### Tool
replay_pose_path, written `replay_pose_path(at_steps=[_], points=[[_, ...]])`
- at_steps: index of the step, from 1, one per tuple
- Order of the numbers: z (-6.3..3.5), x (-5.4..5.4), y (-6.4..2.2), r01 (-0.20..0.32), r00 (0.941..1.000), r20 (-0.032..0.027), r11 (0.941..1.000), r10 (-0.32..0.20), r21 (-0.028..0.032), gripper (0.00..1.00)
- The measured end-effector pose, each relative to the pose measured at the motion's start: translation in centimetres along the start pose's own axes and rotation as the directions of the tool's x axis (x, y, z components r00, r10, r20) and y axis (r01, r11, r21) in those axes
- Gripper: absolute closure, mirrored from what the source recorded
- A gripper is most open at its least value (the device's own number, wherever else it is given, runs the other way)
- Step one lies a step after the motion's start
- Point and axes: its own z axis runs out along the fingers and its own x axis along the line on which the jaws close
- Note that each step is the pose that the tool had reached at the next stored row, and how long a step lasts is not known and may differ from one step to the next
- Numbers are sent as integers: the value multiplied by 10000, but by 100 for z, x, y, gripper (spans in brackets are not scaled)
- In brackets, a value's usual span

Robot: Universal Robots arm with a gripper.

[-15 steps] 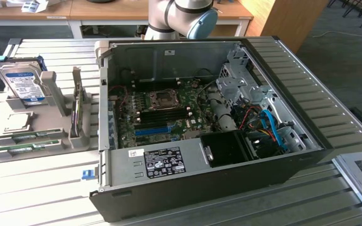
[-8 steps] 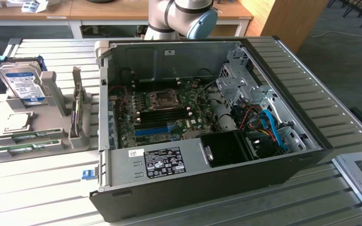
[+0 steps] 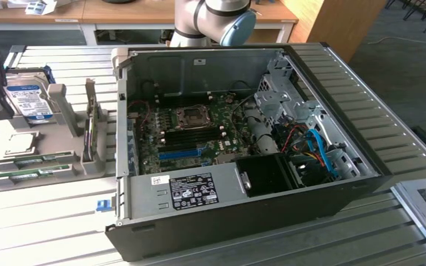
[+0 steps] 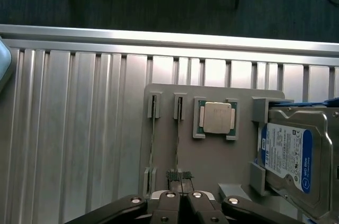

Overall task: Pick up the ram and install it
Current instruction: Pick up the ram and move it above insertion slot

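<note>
**Hovering over the parts holder, pincer closed and empty**

Exterior view:
- An open computer case point(image 3: 235, 221) lies on its side on the slatted metal table point(image 3: 50, 227), with the motherboard point(image 3: 191, 133) exposed.
- A grey holder point(image 3: 87, 166) sits on the table at the exterior view's left of the case, just beside it.
- On the holder, from far to near:
  - a hard drive point(image 3: 29, 100) with a blue-white label, propped up at a tilt
  - a silver processor point(image 3: 20, 145) lying flat
  - the ram point(image 3: 39, 159), a narrow green stick
  - a second stick point(image 3: 31, 174) alongside it
- Both sticks rest on their long edges in the holder's slots.
- The arm point(image 3: 213, 19), pale with a blue cap, shows at the top edge behind the case.

Wrist view:
- The camera looks down onto the holder point(image 4: 212, 166).
- The ram point(image 4: 178, 134) appears edge-on as a thin line running from a grey slot block, just beside the processor point(image 4: 217, 117).
- The second stick point(image 4: 153, 139) runs parallel to it, on the side away from the processor.
- The hard drive point(image 4: 291, 155) lies on the processor's other side.
- The gripper point(image 4: 179, 175) has its fingers pressed together, the ridged pads point(image 4: 172, 175) meeting with nothing between them.
- The tips line up with one end of the ram. I cannot tell whether they touch it.
- Both sticks sit in the holder.
</note>
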Motion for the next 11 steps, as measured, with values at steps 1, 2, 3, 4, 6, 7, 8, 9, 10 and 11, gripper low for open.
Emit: replay_pose_path(at_steps=[1, 2, 3, 4, 6, 7, 8, 9, 10, 11], points=[[59, -1, -2, 0, 10000, -4, 10000, 0, 0, 90], [90, -1, -4, 1, 10000, -7, 10000, -1, 0, 90], [102, -2, -4, 1, 10000, -8, 10000, -1, 0, 90], [115, -2, -5, 0, 10000, -9, 10000, 0, 0, 90], [139, -2, -6, 1, 10000, -11, 10000, -1, 0, 90], [151, -2, -6, 1, 10000, -12, 10000, -1, -1, 90], [163, -2, -7, 1, 10000, -13, 10000, -1, -1, 90], [175, -3, -7, 1, 10000, -13, 10000, -1, 0, 90], [188, -3, -8, 1, 10000, -13, 10000, -1, 0, 90], [200, -3, -8, 2, 10000, -14, 10000, -2, -1, 90]])
